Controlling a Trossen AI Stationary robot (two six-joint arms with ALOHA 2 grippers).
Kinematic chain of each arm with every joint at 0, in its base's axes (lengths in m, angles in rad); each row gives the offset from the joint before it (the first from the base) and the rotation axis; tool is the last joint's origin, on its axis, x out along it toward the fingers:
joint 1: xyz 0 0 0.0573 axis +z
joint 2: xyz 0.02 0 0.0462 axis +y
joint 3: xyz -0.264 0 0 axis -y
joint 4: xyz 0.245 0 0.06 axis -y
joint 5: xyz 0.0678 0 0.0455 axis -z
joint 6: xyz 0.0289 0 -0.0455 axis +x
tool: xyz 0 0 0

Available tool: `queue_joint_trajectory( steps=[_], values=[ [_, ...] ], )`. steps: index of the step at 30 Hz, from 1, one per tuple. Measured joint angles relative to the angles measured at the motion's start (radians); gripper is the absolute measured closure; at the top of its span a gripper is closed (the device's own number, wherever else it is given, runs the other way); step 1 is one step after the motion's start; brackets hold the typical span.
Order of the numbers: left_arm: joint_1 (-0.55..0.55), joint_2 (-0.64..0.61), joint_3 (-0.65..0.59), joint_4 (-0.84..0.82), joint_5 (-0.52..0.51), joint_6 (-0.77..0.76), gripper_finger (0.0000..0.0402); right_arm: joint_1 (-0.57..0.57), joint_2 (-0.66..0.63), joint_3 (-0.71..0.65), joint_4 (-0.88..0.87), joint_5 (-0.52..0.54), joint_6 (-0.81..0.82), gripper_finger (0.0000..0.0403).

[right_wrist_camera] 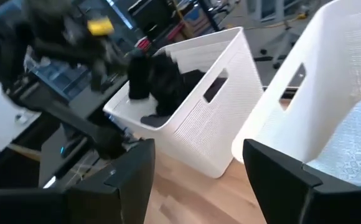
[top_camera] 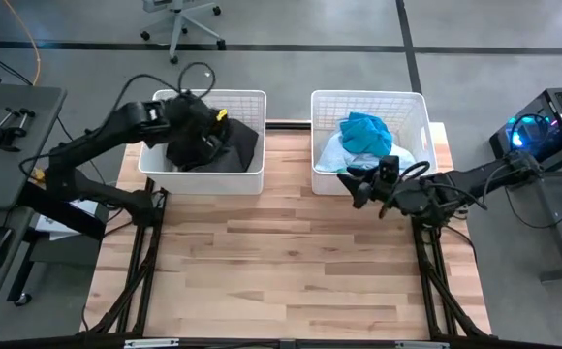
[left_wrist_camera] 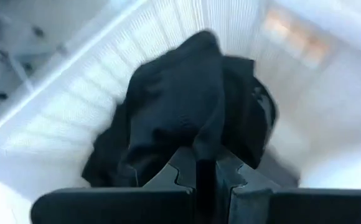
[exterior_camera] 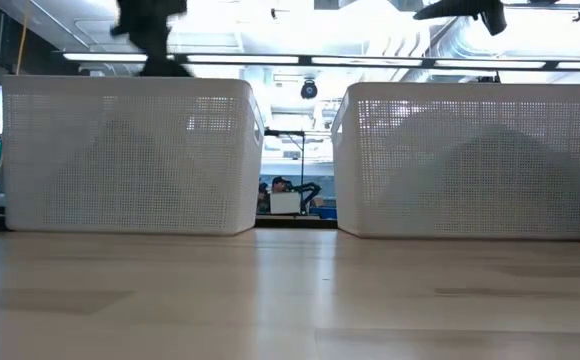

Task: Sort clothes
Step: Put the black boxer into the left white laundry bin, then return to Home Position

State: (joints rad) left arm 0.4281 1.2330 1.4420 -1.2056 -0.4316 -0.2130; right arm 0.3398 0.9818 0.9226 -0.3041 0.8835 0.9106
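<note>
My left gripper is over the left white basket, shut on a black garment that hangs into the basket. A dark grey garment lies in that basket beside it. The right white basket holds a turquoise garment on top of pale blue and white ones. My right gripper is open and empty at the near wall of the right basket, above the table; its wrist view looks toward the left basket. My left gripper pinches a bunched fold of the black garment between its two shut fingers, coming from above and pointing down. The garment hangs below the fingers inside the left basket; its lower part lies among the dark cloth on the basket's bottom.
The wooden table top stretches bare from the baskets to the near edge. The two baskets stand side by side at the far edge with a gap between them. Desks with equipment stand left and right of the table.
</note>
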Motion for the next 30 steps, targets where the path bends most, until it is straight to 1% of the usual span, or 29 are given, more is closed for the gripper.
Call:
queue_joint_trajectory(
  steps=[2, 4, 6, 7, 8, 9, 12, 15, 17, 21, 22, 24, 27, 29, 30],
  values=[
    [0.053, 0.000, -0.101, 0.017, 0.097, 0.052, 0.0401, -0.017, 0.000, 0.000, -0.003, 0.000, 0.028, 0.0172],
    [0.097, 0.004, -0.213, 0.070, 0.184, 0.104, 0.0401, -0.026, 0.003, -0.002, -0.004, -0.002, 0.052, 0.0172],
    [0.138, 0.004, -0.321, 0.149, 0.191, 0.111, 0.0400, -0.026, 0.009, -0.008, -0.009, -0.002, 0.088, 0.0172],
    [0.162, 0.000, -0.359, 0.187, 0.238, 0.105, 0.0397, -0.025, 0.017, -0.011, -0.011, -0.003, 0.109, 0.0172],
    [0.189, -0.006, -0.394, 0.218, 0.252, 0.112, 0.0393, -0.025, 0.026, -0.014, -0.010, -0.006, 0.134, 0.0172],
    [0.220, -0.010, -0.421, 0.241, 0.231, 0.142, 0.0387, -0.025, 0.035, -0.017, -0.010, -0.017, 0.163, 0.0172],
    [0.309, 0.017, -0.479, 0.272, 0.306, 0.152, 0.0358, -0.020, 0.085, -0.021, -0.011, -0.038, 0.247, 0.0172],
    [0.394, 0.006, -0.460, 0.345, 0.369, 0.186, 0.0319, -0.016, 0.146, -0.021, -0.006, -0.045, 0.313, 0.0172],
    [0.443, 0.016, -0.460, 0.342, 0.414, 0.200, 0.0292, -0.016, 0.179, -0.021, -0.006, -0.054, 0.350, 0.0172],
    [0.487, 0.001, -0.399, 0.337, 0.565, 0.192, 0.0246, -0.017, 0.207, -0.021, -0.001, -0.073, 0.387, 0.0172],
    [0.493, -0.005, -0.387, 0.335, 0.583, 0.192, 0.0237, -0.017, 0.203, -0.021, 0.000, -0.073, 0.388, 0.0172],
    [0.496, -0.015, -0.357, 0.326, 0.601, 0.183, 0.0225, -0.017, 0.184, -0.021, 0.000, -0.073, 0.380, 0.0172],
    [0.490, -0.050, -0.278, 0.347, 0.649, 0.169, 0.0217, -0.019, 0.141, -0.021, -0.001, -0.072, 0.369, 0.0172],
    [0.490, -0.067, -0.230, 0.345, 0.649, 0.165, 0.0216, -0.021, 0.109, -0.021, -0.005, -0.089, 0.434, 0.0172],
    [0.487, -0.076, -0.207, 0.349, 0.645, 0.163, 0.0216, -0.027, 0.092, -0.021, -0.005, -0.128, 0.465, 0.0172]
  ],
)
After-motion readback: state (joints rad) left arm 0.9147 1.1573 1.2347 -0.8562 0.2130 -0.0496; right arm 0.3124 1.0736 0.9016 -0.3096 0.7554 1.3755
